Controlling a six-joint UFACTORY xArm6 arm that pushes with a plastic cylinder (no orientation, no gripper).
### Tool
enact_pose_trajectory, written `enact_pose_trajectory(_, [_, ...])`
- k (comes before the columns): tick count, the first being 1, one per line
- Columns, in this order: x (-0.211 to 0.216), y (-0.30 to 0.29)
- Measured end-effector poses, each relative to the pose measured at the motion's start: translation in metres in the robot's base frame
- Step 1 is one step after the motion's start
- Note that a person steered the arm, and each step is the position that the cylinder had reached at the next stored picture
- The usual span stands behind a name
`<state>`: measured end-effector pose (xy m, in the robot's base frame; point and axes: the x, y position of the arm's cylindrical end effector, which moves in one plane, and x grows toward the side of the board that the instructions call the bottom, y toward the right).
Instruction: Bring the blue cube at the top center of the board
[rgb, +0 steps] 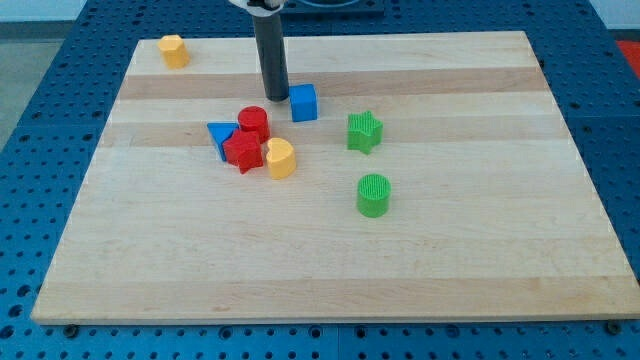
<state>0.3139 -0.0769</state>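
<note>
Blue cube (304, 102) just at three o'clock of my tip (275, 97), almost touching, slightly above board (450, 260) centre. No gripper here, only a plain rod, so nothing to open or close. Target toward twelve o'clock; probably best to swing round to six o'clock of the cube first. Red cylinder (253, 122) near at seven o'clock of my tip, green star (364, 131) off at four o'clock of the cube.

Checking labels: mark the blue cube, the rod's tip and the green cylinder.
blue cube (304, 103), camera view, front face.
my tip (274, 97), camera view, rod's lower end, left of the cube.
green cylinder (373, 196), camera view, side wall.
</note>
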Motion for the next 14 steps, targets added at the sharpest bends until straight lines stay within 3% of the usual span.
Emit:
enact_pose_trajectory(3, [0.057,0.006])
enact_pose_trajectory(4, [0.059,0.051])
enact_pose_trajectory(6, [-0.022,0.070])
enact_pose_trajectory(7, [-0.035,0.070])
enact_pose_trajectory(9, [0.030,0.105])
enact_pose_trajectory(10, [0.041,0.084])
enact_pose_trajectory(12, [-0.018,0.014])
enact_pose_trajectory(14, [-0.043,0.014])
